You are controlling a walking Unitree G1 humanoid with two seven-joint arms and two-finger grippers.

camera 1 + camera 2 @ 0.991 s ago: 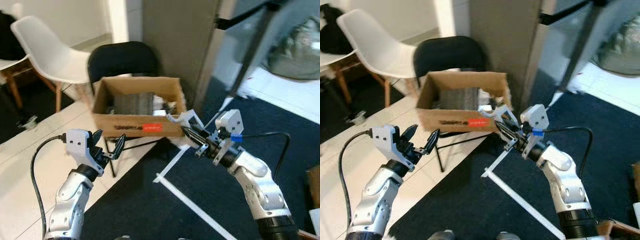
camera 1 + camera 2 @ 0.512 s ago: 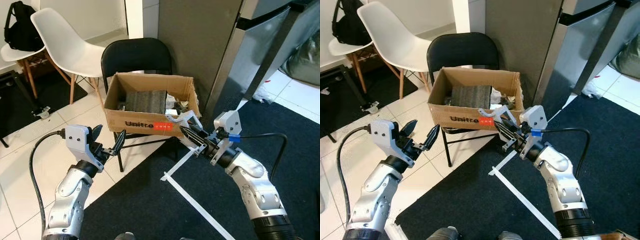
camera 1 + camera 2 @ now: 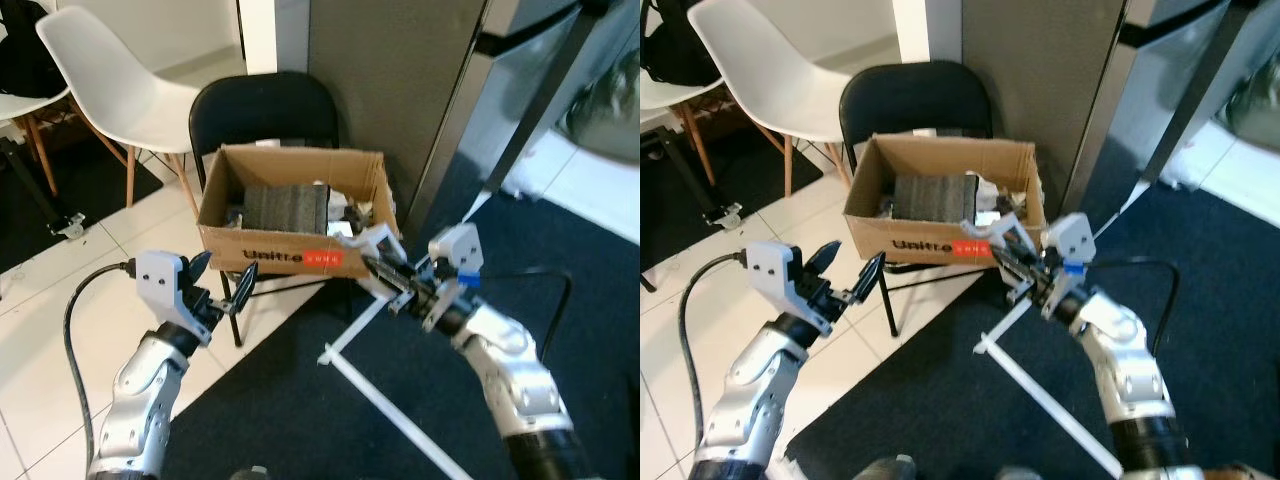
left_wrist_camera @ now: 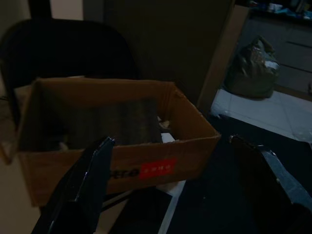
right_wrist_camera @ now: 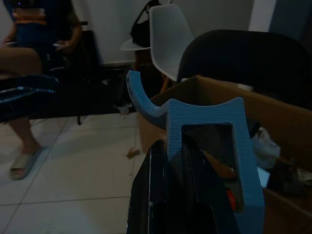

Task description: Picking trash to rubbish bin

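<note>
One cardboard box (image 3: pixel 290 258) holding trash (image 3: pixel 285 207)

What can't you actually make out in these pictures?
- Inside the cardboard box: its front wall hides the bottom in the eye views; the left wrist view is too dark.
- The plastic part in the right gripper: lower end hidden by the fingers.
- The person: blurred, cut off by the frame's edge.

Silver arms, black cables, black-fingered left hand (image 3: pixel 222 288), seemingly blue-tagged right wrist.
</note>
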